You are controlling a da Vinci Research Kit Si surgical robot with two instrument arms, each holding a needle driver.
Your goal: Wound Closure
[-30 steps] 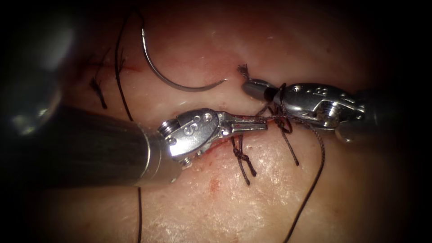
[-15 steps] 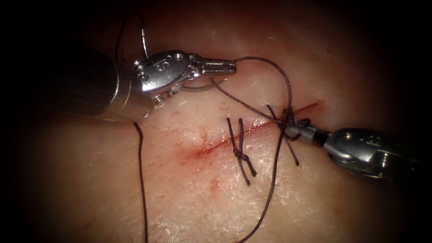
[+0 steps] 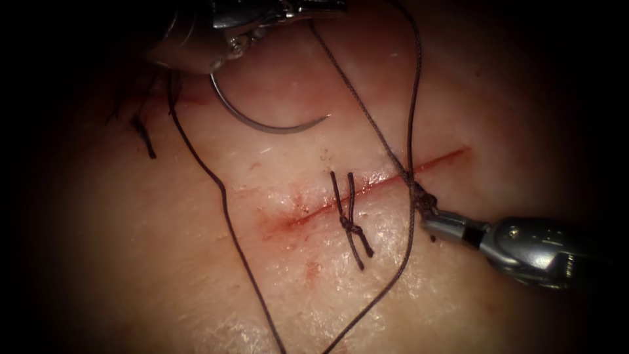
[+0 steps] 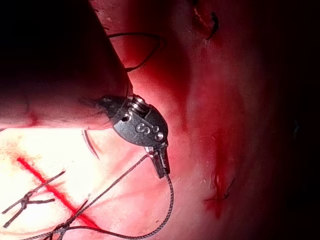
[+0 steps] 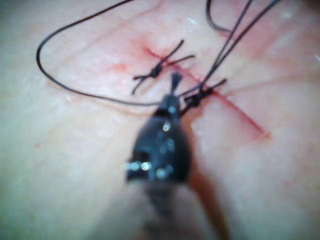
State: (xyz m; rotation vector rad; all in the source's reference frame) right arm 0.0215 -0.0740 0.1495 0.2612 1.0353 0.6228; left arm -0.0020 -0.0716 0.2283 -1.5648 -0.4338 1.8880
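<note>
The tissue (image 3: pixel 196 275) carries the cut (image 3: pixel 367 187) centrally, one finished knot (image 3: pixel 350 226) across it. The left tool (image 3: pixel 314 6), at twelve o'clock, pinches the thread (image 3: pixel 367 118); the right tool (image 3: pixel 445 226), at four o'clock, pinches the short end beside a new knot (image 3: pixel 419 193). Pulling opposite ways has drawn one strand nearly straight; the other still bows. The needle (image 3: pixel 262 121) lies free at eleven o'clock, left of the cut.

Left tool (image 4: pixel 161 167): silver wrist stamped "S", two small round pins, dark shaft behind. Right tool (image 3: pixel 436 219): shiny steel wrist, dark band behind slim jaws, one screw.
</note>
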